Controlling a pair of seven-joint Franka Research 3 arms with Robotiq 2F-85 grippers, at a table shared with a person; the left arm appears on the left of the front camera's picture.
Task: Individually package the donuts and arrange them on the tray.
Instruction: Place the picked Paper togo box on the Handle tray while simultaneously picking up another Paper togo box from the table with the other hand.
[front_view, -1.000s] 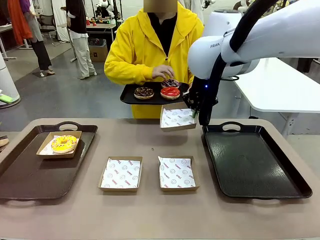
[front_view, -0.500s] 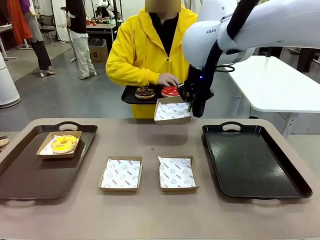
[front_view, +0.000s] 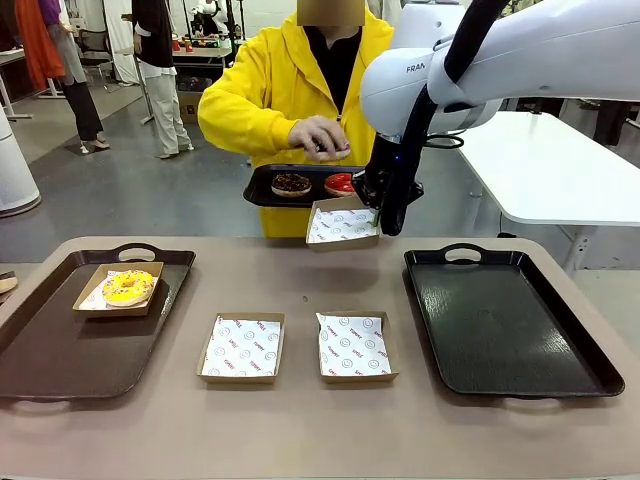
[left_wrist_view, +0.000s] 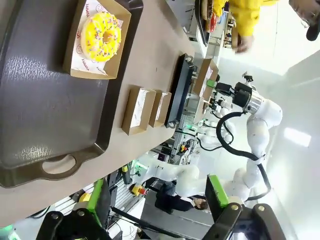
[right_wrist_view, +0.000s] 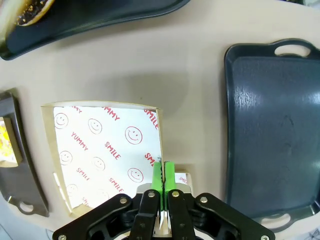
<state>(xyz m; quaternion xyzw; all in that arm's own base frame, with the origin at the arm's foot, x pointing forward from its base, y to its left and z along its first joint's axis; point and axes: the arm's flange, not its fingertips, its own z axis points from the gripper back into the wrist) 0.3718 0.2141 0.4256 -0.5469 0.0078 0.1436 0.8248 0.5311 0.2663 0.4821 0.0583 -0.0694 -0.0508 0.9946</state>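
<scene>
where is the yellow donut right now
Front view: the yellow donut sits in its box on the brown tray at the robot's left, left of two empty boxes.

light: bright, even | shadows: soft | wrist views: wide-angle edge distortion

Left tool (left_wrist_view: 157, 200) jaws spread wide. Yellow donut (left_wrist_view: 101, 37) sits in a box (left_wrist_view: 121, 42) on brown tray (left_wrist_view: 45, 115). Two more boxes (left_wrist_view: 136, 110) touch side by side on tabletop (left_wrist_view: 145, 60).
</scene>
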